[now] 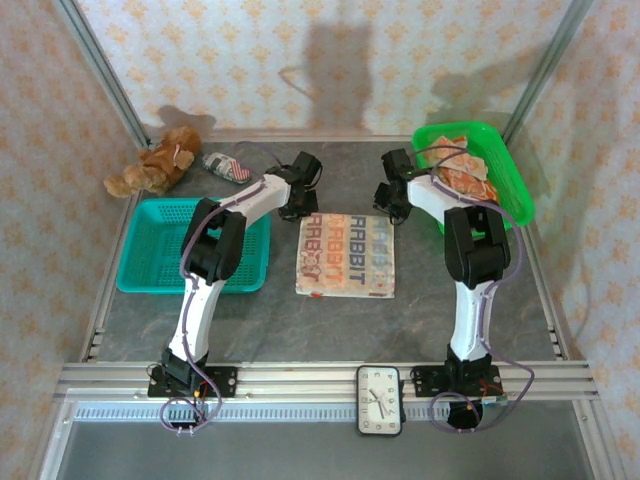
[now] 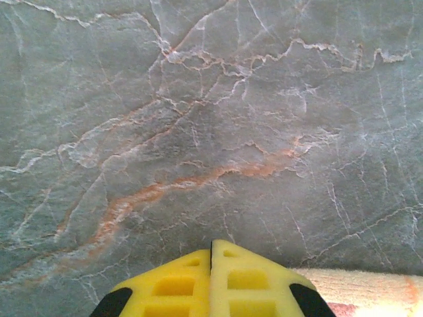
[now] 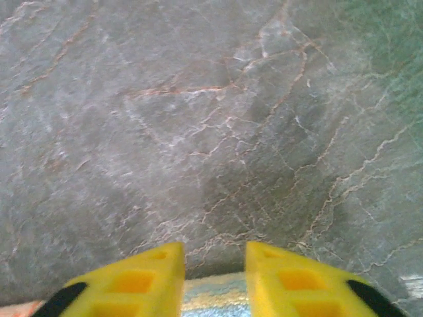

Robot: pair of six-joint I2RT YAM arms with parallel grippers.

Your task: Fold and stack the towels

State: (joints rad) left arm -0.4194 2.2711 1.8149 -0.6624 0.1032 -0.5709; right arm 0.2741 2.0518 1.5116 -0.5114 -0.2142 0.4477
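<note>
The towel [image 1: 347, 255] lies flat beside the green basket [image 1: 522, 200]. The left claw [image 2: 211, 254] is shut at the corner away from the basket, the right claw [image 3: 215, 257] narrowly parted nearer it. We should pinch both corners evenly, then fold squarely.

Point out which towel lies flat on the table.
The cream towel with RABBIT lettering, spread out between the two arms at the centre of the table. The other towels sit crumpled in the green basket.

Towel [image 2: 370, 288] cut by bottom edge; towels [image 1: 470, 174] in green basket [image 1: 520, 200] partly behind right arm [image 1: 470, 250].
</note>
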